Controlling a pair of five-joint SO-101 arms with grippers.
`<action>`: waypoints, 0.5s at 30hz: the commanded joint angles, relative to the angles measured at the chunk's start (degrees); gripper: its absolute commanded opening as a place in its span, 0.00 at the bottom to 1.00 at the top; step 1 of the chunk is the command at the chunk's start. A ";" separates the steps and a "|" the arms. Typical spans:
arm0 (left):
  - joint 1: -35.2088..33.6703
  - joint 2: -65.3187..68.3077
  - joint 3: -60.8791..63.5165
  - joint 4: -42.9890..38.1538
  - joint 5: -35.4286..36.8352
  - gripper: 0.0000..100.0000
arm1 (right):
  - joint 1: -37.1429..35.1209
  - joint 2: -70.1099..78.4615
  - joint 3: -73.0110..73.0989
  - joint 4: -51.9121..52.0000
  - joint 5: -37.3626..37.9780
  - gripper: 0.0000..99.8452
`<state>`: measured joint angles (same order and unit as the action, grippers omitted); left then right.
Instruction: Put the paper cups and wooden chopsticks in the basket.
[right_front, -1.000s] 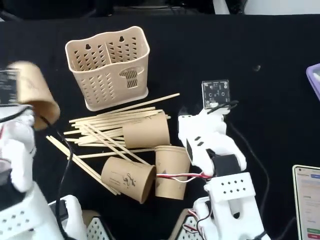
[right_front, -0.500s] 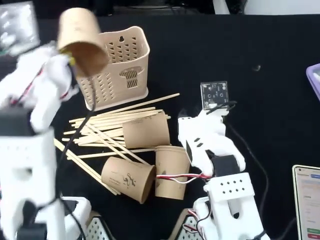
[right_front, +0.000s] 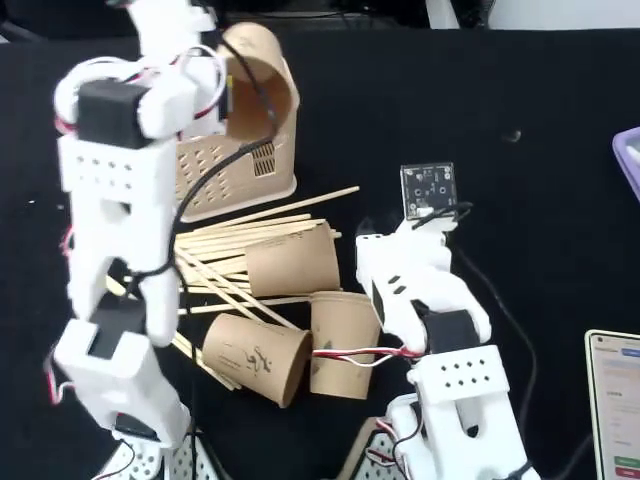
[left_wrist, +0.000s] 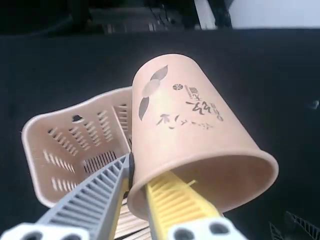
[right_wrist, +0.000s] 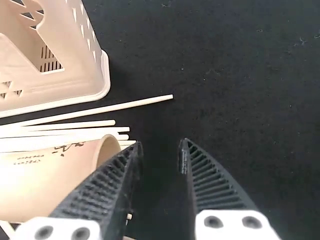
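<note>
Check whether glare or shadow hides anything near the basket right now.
High view: even light, no glare on the black table, but the left arm covers much of the basket. Left wrist view: the held paper cup is evenly lit, without glare. Right wrist view: chopsticks stand bright against the table, no hard shadows.

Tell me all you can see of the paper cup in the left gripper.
The paper cup is tan paperboard, tapered, with a dark leaf mark and print on its side. It is tilted, its base up and away, its open mouth toward the wrist camera. The left gripper pinches its rim: the yellow finger inside the mouth, the grey finger outside on the wall. It is in the air above the basket; whether it touches the basket, I cannot tell.
</note>
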<state>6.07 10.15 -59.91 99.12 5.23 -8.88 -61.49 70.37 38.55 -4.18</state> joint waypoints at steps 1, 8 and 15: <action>0.84 1.85 -7.43 1.76 0.62 0.03 | -0.70 -1.36 -0.13 -1.67 0.70 0.13; 0.66 -0.79 -0.48 1.76 0.26 0.03 | -0.70 -1.27 -0.13 -1.67 0.70 0.13; -0.66 -0.62 3.03 1.58 0.09 0.03 | -0.70 -1.27 -0.13 -1.67 0.70 0.13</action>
<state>6.51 12.26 -56.84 100.62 5.23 -8.88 -61.49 70.37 38.55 -4.18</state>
